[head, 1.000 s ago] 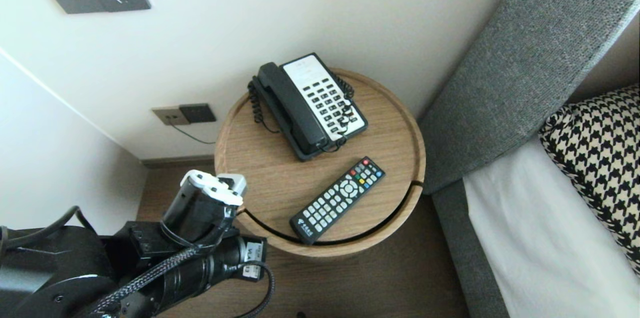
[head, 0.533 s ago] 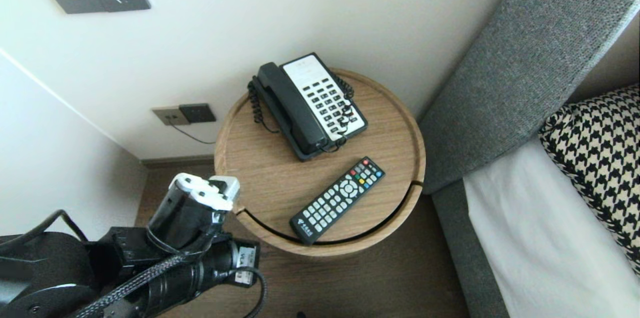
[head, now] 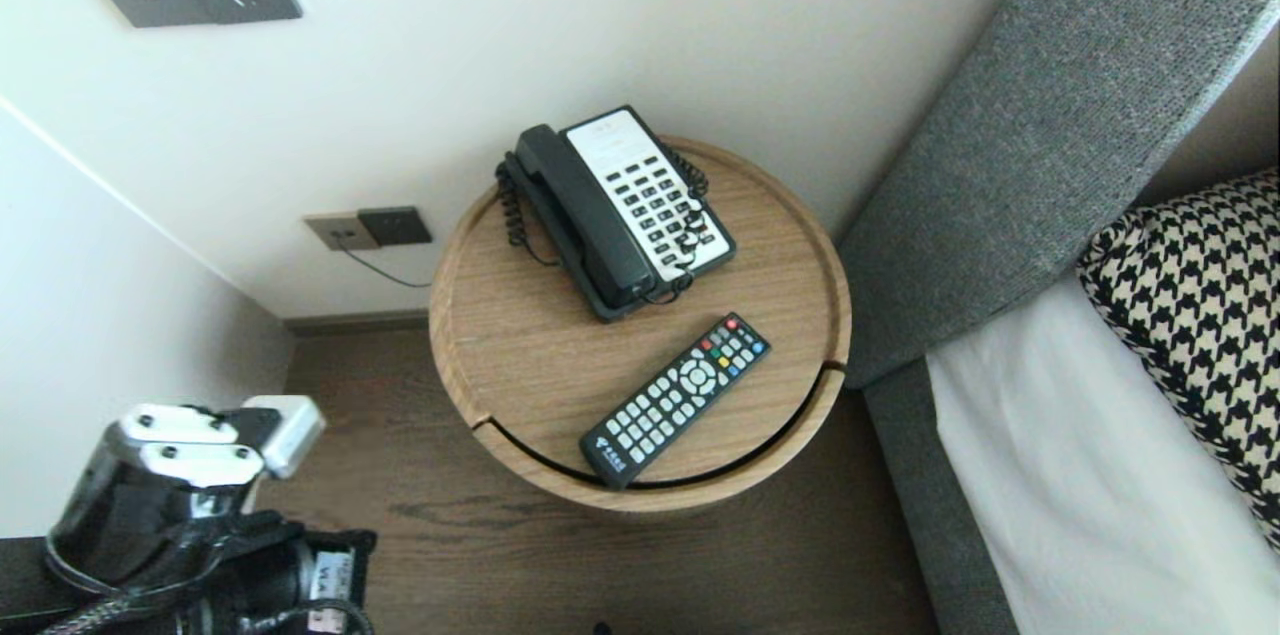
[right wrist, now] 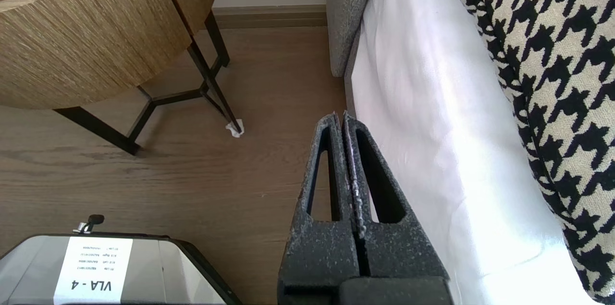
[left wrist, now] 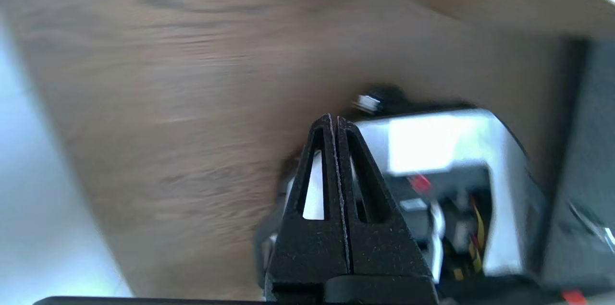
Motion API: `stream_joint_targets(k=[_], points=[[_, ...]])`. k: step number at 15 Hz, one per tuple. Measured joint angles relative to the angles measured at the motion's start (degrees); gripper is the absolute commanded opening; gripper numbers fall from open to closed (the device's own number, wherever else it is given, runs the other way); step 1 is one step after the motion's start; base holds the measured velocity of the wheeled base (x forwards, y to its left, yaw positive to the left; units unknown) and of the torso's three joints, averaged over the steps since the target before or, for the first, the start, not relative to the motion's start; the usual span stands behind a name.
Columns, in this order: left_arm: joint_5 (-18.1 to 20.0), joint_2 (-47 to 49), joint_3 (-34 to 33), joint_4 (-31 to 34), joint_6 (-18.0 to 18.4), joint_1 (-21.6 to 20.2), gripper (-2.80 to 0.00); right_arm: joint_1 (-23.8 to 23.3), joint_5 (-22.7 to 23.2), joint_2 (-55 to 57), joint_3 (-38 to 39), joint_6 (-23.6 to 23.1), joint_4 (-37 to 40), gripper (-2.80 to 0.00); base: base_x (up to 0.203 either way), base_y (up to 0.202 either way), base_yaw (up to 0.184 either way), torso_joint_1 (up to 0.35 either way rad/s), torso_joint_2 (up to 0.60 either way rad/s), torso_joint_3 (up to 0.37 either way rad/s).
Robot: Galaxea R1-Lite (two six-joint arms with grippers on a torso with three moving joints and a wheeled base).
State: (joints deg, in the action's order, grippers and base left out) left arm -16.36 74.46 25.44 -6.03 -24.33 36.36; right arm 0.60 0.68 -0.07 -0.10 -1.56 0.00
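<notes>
1. The left gripper (left wrist: pixel 335 122) has its jaws pressed together and holds nothing; it sits off the round table (head: pixel 530 355), apart from its rim.
2. The right gripper (right wrist: pixel 342 117) is closed and empty, lower than the table top and well apart from it.
3. The remote control (head: pixel 676 399) lies flat on the table, just in front of the telephone (head: pixel 620 210).

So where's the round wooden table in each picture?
Head view: the round table sits in the middle, carrying the phone and the remote.
Left wrist view: too blurred to tell whether it shows.
Right wrist view: the round table shows its side and black legs, across the wooden floor from the bed.
Shared landmark: the wooden floor, seen in all three.
</notes>
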Motion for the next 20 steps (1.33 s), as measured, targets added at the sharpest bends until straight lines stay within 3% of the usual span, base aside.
stream_joint_targets(k=[3, 6, 8, 12, 14, 20], points=[[-0.4, -9.1, -1.1, 4.8, 2.9, -9.2, -2.80, 0.0, 0.0, 0.0, 0.0, 0.0, 0.0, -2.80, 0.000, 0.000, 0.000, 0.000, 0.00, 0.000], [0.6, -19.5, -1.5, 11.7, 8.8, -15.7, -2.80, 0.0, 0.0, 0.0, 0.0, 0.0, 0.0, -2.80, 0.000, 0.000, 0.000, 0.000, 0.00, 0.000], [3.5, -26.1, -1.5, 15.9, 14.8, -21.8, -2.80, 0.0, 0.0, 0.0, 0.0, 0.0, 0.0, -2.80, 0.000, 0.000, 0.000, 0.000, 0.00, 0.000], [14.0, -37.1, -3.9, 18.6, 26.9, -36.6, -2.80, 0.0, 0.0, 0.0, 0.0, 0.0, 0.0, -2.80, 0.000, 0.000, 0.000, 0.000, 0.00, 0.000], [16.6, -42.0, -6.8, 18.8, 29.3, -39.3, -2.80, 0.0, 0.0, 0.0, 0.0, 0.0, 0.0, -2.80, 0.000, 0.000, 0.000, 0.000, 0.00, 0.000], [16.6, -54.8, -16.6, 16.5, 30.6, -40.1, -2.80, 0.0, 0.0, 0.0, 0.0, 0.0, 0.0, -2.80, 0.000, 0.000, 0.000, 0.000, 0.00, 0.000]])
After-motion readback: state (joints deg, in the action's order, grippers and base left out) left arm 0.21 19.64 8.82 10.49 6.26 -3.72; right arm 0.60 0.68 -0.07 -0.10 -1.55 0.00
